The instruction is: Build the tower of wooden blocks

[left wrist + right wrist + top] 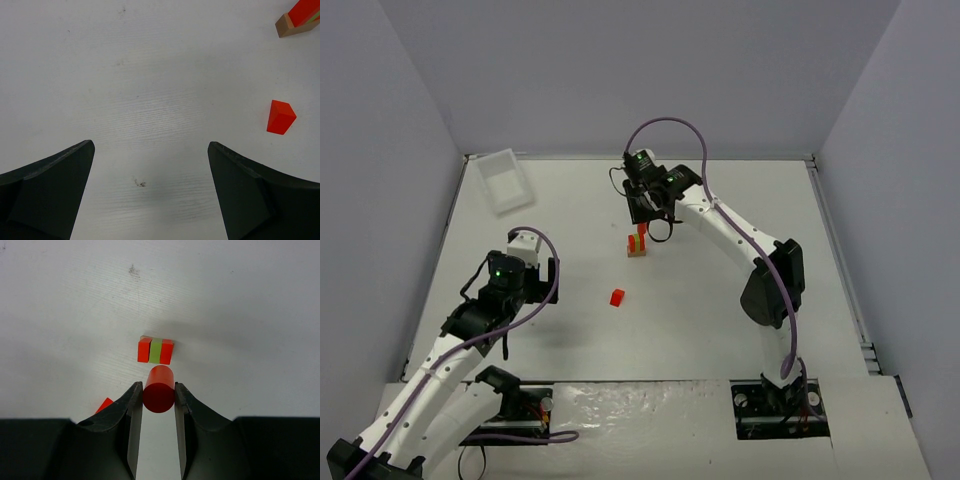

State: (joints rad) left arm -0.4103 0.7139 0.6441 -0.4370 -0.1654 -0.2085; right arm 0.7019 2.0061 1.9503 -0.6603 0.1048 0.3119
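One red cylinder (159, 396) is pinched in my right claw (157, 386), with the wood block tower (145, 350) just ahead beneath its tips, so I'd centre over the green strip (156, 351) and lower slowly, while my left claw (150, 150) hangs spread.

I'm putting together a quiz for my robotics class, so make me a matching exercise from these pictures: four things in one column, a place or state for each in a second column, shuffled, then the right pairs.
Column one:
1. red cylinder
2. loose red block
3. clear tray
4. left gripper

Column two:
A. at the far left corner of the table
B. open, over bare table
C. clamped in the right gripper, close to the block stack
D. lying alone, on the near side of the stack

Pairs: 1-C, 2-D, 3-A, 4-B.
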